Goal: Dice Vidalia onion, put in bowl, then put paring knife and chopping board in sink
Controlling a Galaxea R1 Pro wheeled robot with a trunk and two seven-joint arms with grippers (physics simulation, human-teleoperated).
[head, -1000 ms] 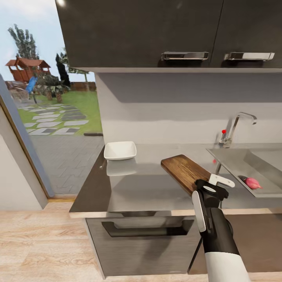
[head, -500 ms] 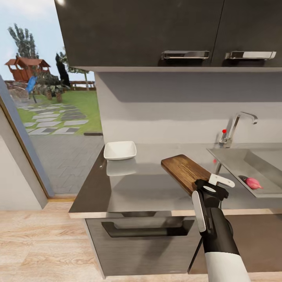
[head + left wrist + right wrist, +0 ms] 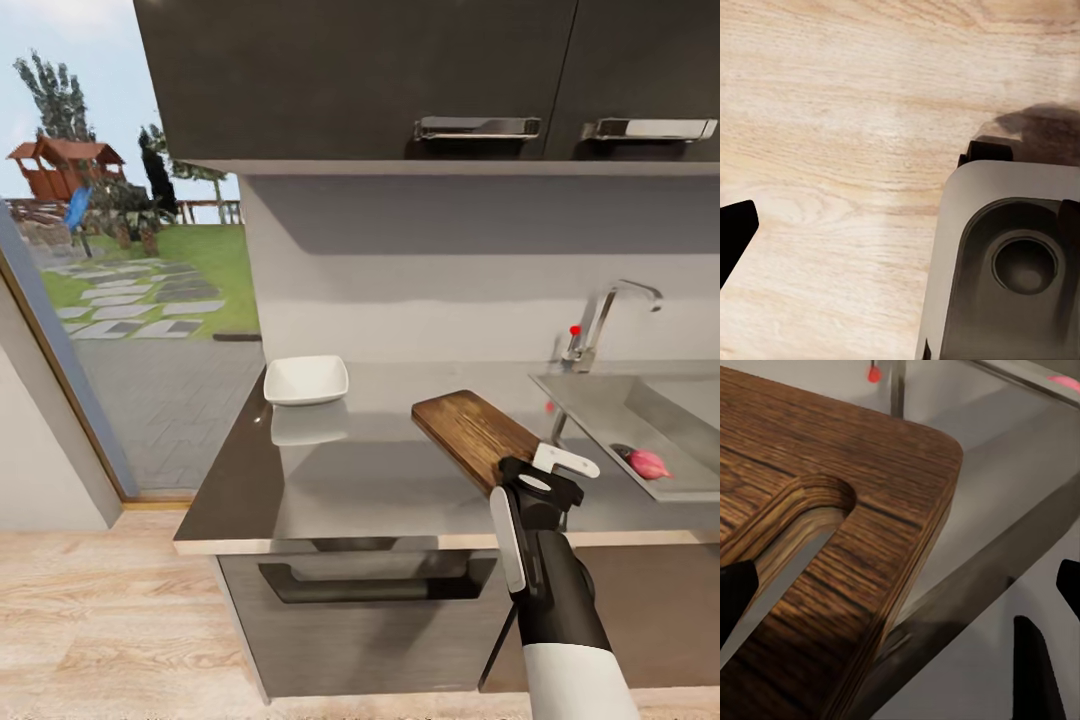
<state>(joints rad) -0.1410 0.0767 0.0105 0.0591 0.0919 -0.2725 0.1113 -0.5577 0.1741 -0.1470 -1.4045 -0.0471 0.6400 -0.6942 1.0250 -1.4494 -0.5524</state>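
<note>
Right hand [image 3: 535, 480] sits at the near end of the board [image 3: 472, 438], by the slot; its grip on the board can't be told. Board lies on the tabletop [image 3: 330, 480], between bowl [image 3: 306, 381] and sink [image 3: 640, 420]. Onion [image 3: 648, 464] lies in the sink, faucet [image 3: 600, 320] behind. Left hand [image 3: 735, 236] over wood floor [image 3: 832, 112], opening can't be told.
</note>
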